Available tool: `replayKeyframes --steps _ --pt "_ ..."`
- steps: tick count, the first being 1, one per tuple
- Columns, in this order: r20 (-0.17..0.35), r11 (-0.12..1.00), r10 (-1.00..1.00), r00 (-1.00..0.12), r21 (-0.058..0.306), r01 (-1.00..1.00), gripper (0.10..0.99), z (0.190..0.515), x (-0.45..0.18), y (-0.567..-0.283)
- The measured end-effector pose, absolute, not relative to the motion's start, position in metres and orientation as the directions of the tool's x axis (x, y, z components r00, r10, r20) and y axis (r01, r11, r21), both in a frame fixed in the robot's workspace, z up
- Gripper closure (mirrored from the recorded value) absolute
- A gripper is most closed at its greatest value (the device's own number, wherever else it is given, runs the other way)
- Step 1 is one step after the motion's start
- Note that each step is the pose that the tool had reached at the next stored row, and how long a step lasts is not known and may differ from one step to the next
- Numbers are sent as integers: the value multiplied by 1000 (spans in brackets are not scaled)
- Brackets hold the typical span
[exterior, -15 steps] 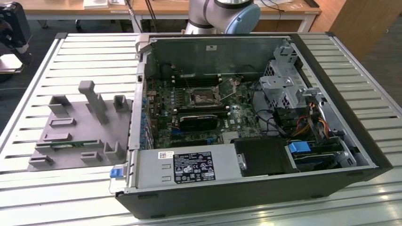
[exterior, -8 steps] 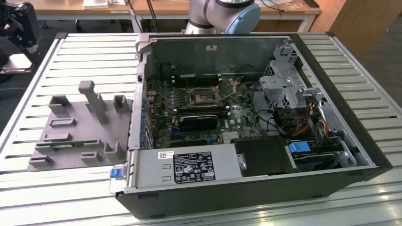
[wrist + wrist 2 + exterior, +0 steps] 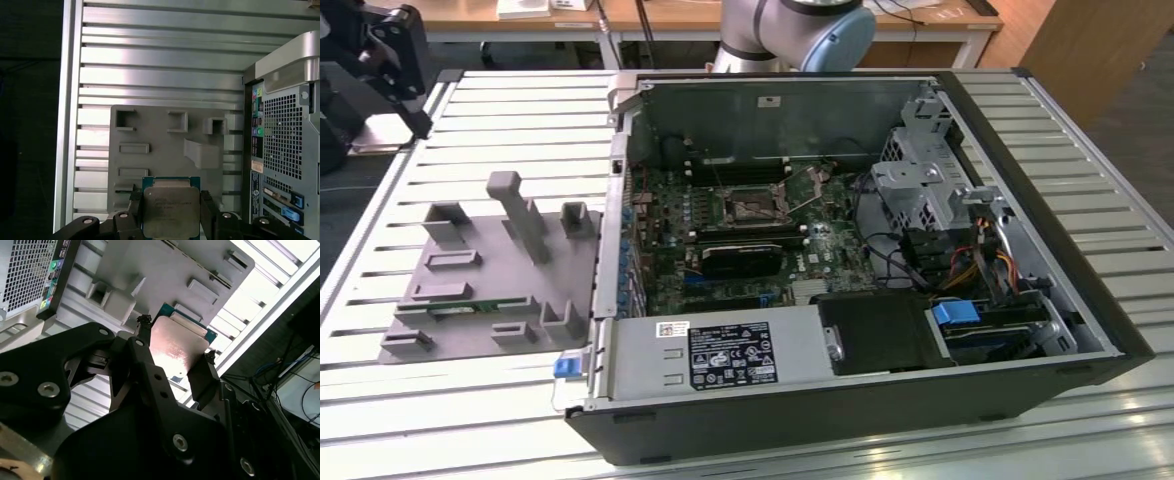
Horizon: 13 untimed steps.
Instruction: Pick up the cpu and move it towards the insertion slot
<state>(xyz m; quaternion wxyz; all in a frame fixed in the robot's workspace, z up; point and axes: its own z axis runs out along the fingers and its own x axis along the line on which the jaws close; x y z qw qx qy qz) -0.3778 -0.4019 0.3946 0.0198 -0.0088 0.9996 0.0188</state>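
**Gripper.** Black two-fingered gripper (image 3: 171, 216), clenched on the cpu. In both wrist views one black finger (image 3: 145, 357) presses against each of two opposite edges of the chip.

**Cpu.** Small flat square cpu (image 3: 170, 207) with a shiny silver metal top and a green board rim. It sits level between the fingers with its metal face toward the cameras. It is held in the air above the fixture plate, apparently clear of it.

**Fixture plate.** Pale grey moulded plastic fixture plate (image 3: 165, 150) with raised blocks and shallow pockets. It lies flat on the silver slatted aluminium table (image 3: 160, 65), just beside the computer case, on the exterior view's left of it.

**Computer case.** Black tower computer case (image 3: 854, 415), lying on its side with the panel off. A dark motherboard (image 3: 827, 245) and a grey power supply box (image 3: 720, 355) are exposed inside.

**Insertion slot.** Square insertion slot (image 3: 750, 206) with a silver metal frame and a dark centre, set on the motherboard. It is well apart from the fixture plate and the held chip.

**Arm.** Pale grey and blue robot arm joint (image 3: 801, 30), behind the case at the far edge of the table.
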Motion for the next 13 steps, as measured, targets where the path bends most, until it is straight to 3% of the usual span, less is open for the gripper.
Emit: replayKeyframes --steps 13 --pt "-40 999 -17 -999 37 -18 545 395 -345 -402"
